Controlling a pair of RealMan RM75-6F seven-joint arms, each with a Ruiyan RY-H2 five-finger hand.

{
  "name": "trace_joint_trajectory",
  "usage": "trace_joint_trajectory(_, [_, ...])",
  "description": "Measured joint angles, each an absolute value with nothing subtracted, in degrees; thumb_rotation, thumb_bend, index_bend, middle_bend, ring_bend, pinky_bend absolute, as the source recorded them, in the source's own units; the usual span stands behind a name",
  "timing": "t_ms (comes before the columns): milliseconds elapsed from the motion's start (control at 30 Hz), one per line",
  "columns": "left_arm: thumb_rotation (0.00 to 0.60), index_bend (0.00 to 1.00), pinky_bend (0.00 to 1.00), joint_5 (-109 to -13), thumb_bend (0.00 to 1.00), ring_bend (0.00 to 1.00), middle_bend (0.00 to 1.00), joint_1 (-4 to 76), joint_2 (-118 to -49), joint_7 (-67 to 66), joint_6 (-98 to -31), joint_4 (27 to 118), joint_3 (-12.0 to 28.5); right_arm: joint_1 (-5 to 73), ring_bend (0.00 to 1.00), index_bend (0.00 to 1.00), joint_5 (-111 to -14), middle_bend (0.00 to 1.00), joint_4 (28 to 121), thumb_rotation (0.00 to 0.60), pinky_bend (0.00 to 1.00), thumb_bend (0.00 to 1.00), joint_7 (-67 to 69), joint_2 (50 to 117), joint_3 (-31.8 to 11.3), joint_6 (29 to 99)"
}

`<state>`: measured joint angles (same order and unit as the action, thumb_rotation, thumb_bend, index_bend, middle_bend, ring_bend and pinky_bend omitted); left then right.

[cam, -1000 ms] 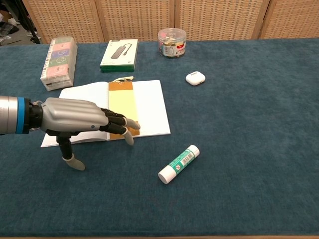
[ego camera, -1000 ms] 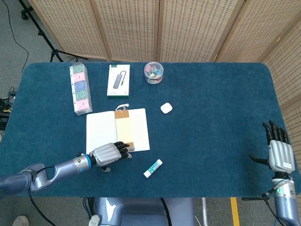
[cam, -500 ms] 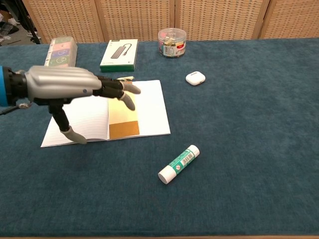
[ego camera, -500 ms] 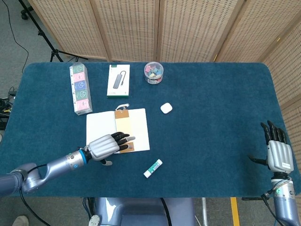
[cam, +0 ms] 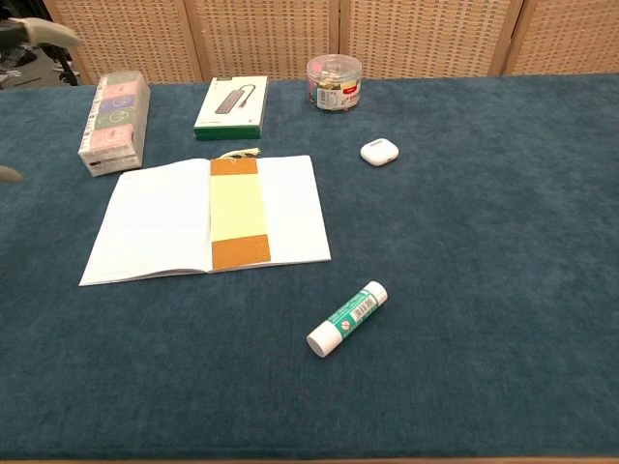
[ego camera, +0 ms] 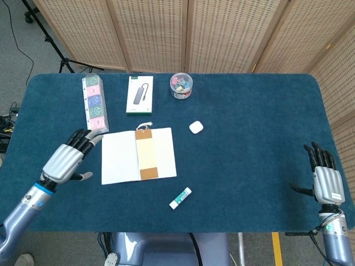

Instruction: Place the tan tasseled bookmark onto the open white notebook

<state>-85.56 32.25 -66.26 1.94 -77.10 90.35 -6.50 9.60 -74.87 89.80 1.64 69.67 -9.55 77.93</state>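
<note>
The tan bookmark lies flat along the middle of the open white notebook, its tassel reaching past the far edge. My left hand hovers to the left of the notebook, fingers spread, holding nothing; the chest view catches only fingertips at its top left corner. My right hand is at the table's right front edge, fingers extended and empty, outside the chest view.
A glue stick lies in front of the notebook. Behind it stand a pastel box, a green-edged adapter box, a jar of clips and a white earbud case.
My left hand has lifted off the bookmark's near end and swung left, away from the notebook. The bookmark stays on the pages. The right hand has barely moved.
</note>
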Motion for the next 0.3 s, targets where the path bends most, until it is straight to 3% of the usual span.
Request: trace_joint_trajectory(300, [0.6,0.0,0.0,-78.97,0.0,0.0,0.0,19.08,-70.15,4.41,-87.44,85.49,-5.88,9.27,0.0,0.0,-76.74,0.0,90.5,0.6,0.0,0.0,2.34,69.23,-8.92,78.95])
